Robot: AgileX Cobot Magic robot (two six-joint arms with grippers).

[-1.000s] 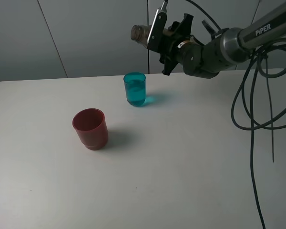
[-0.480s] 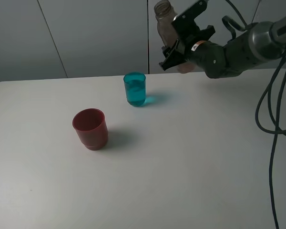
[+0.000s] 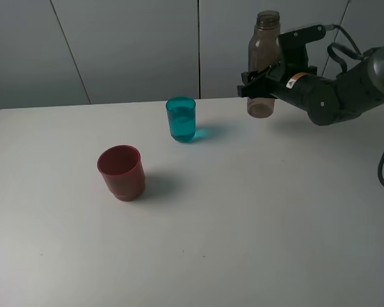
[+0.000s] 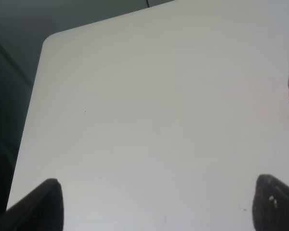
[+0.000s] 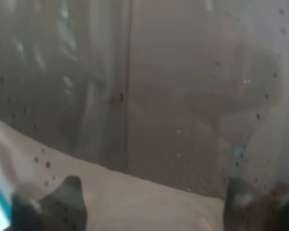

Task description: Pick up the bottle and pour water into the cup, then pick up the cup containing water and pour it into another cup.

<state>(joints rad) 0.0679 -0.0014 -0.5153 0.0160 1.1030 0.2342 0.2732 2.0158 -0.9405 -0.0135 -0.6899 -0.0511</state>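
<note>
My right jaws are clamped on the tall, slim, smoky grey-brown plastic bottle (image 3: 265, 57), holding it upright at the far right of the white table (image 3: 243, 224). It is right of the small translucent teal plastic tumbler (image 3: 181, 119). The squat dark red plastic cup (image 3: 121, 173) stands nearer and further left, and my left jaws gape wide open.

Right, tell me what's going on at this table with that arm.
The right jaws are shut on the bottle, holding it upright by the far edge of the table, to the right of the teal cup, which looks to hold water. The red cup stands apart, nearer the front left, untouched. The left jaws stand open, holding nothing.
</note>
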